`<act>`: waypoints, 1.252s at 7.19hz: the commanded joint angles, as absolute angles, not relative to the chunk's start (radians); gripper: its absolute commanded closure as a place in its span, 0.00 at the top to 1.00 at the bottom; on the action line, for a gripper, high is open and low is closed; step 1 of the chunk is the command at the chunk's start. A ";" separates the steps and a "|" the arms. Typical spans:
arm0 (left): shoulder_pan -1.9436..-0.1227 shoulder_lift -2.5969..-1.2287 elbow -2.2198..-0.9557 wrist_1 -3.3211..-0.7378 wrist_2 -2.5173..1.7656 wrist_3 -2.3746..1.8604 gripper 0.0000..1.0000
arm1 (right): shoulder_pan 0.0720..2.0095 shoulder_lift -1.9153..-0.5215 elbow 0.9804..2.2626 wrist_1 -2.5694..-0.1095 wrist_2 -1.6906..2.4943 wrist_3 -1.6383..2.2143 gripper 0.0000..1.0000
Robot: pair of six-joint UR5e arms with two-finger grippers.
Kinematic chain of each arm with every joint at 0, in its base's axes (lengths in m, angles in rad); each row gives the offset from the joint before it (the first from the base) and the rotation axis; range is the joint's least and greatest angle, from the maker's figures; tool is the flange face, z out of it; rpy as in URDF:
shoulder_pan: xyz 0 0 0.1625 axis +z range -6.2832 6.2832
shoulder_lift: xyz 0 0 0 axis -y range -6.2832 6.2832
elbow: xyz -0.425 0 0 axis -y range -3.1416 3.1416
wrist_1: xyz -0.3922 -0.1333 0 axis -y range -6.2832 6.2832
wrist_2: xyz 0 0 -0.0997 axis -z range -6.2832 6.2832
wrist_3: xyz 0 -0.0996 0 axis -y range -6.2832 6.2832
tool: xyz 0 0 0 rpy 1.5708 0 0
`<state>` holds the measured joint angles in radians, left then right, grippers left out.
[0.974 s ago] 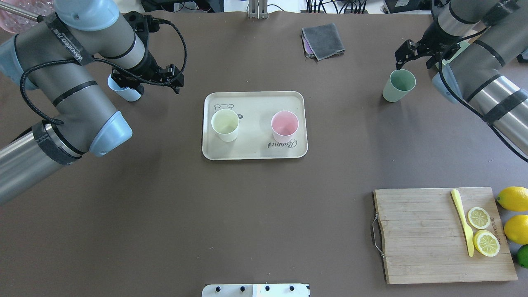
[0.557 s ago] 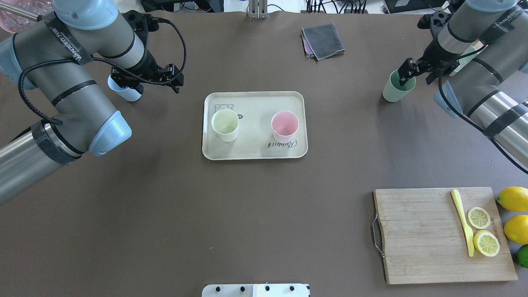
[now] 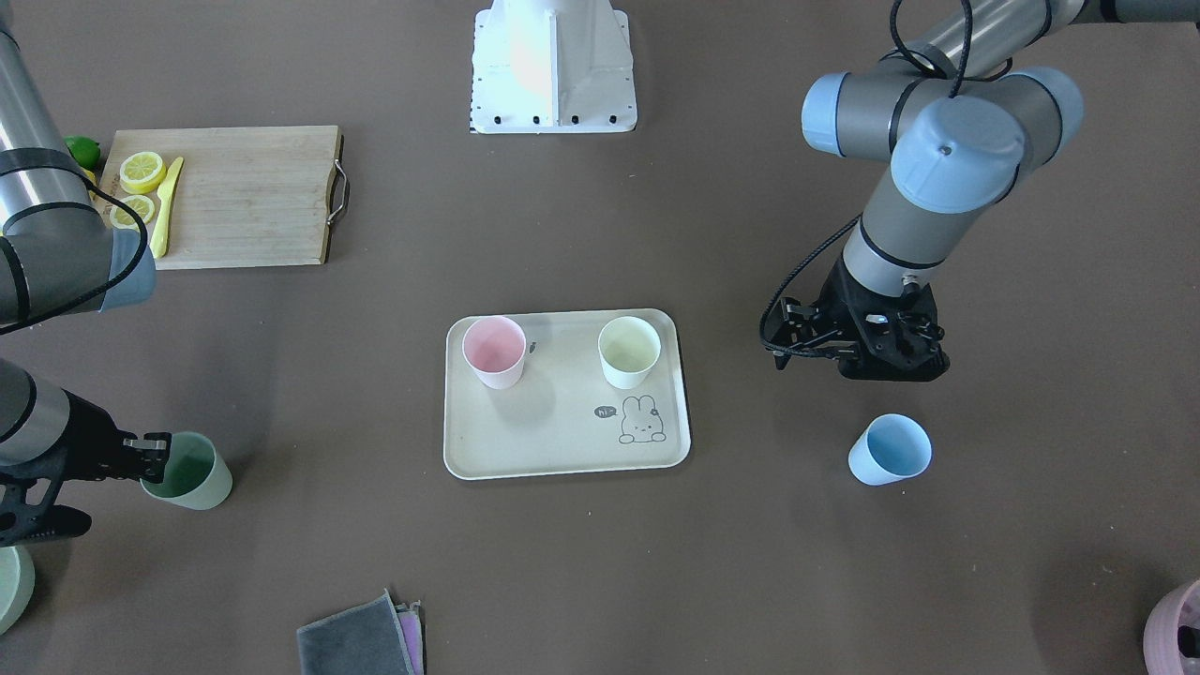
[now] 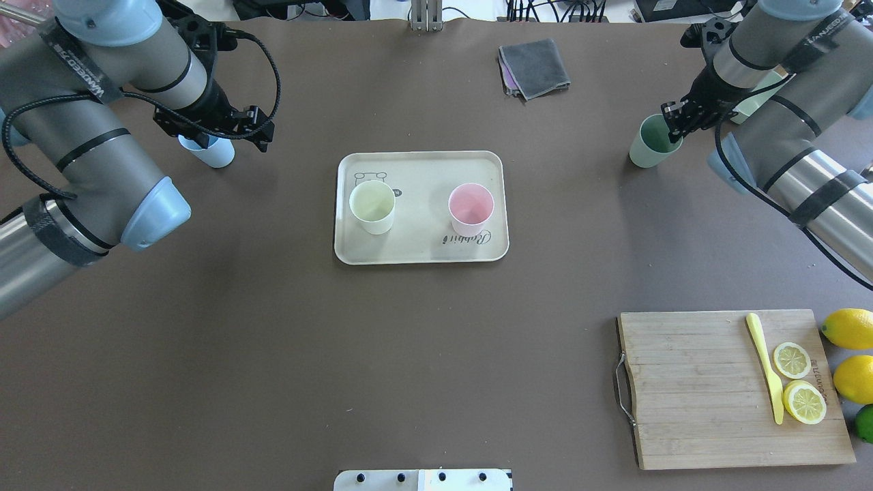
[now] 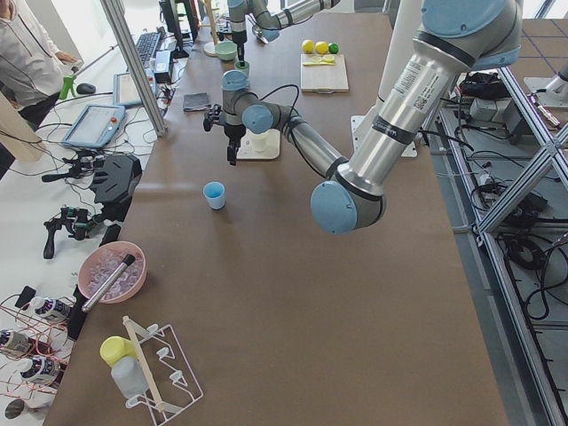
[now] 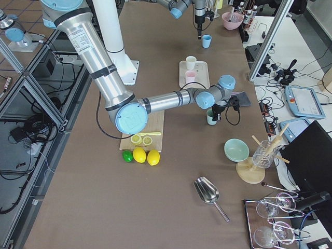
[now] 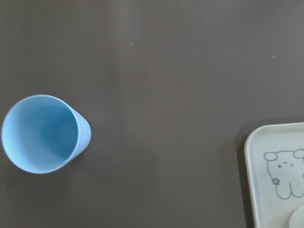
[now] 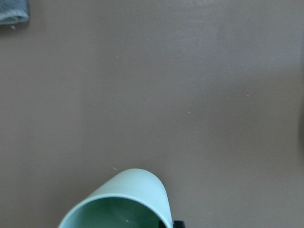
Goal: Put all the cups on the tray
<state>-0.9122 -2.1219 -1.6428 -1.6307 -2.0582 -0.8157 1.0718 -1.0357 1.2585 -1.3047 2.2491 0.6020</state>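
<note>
The cream tray (image 4: 423,167) lies mid-table and holds the cream-white cup (image 4: 372,206) and the pink cup (image 4: 470,208); it also shows in the front view (image 3: 562,450). The sage green cup (image 4: 646,144) stands on the table at the far right. My right gripper (image 4: 674,124) is down on its rim, shut on it; the right wrist view shows the cup (image 8: 128,199) just below the camera. The light blue cup (image 4: 210,151) stands on the table at the far left. My left gripper (image 4: 211,133) hovers open above and beside it, apart from it (image 7: 42,133).
A wooden cutting board (image 4: 696,389) with lemon slices and a yellow knife lies at the near right, with lemons (image 4: 849,329) beside it. A folded grey cloth (image 4: 534,67) lies at the far edge. A pale green bowl (image 3: 9,577) and a pink bowl (image 3: 1177,623) sit at that edge's corners.
My right gripper came down from above the green cup onto its rim and narrowed; the cup shifted slightly left. My left arm moved left; the blue cup stayed.
</note>
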 commanded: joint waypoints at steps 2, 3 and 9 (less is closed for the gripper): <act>-1.015 -2.096 -1.568 -1.632 -2.066 -0.616 0.98 | 0.987 -0.875 1.288 -1.353 2.273 0.832 0.00; -1.050 -2.100 -1.490 -1.673 -2.097 -0.577 0.98 | 0.912 -0.849 1.319 -1.348 2.260 0.933 0.00; -1.057 -2.117 -1.290 -1.888 -2.145 -0.626 0.98 | 0.735 -0.801 1.347 -1.295 2.066 1.092 1.00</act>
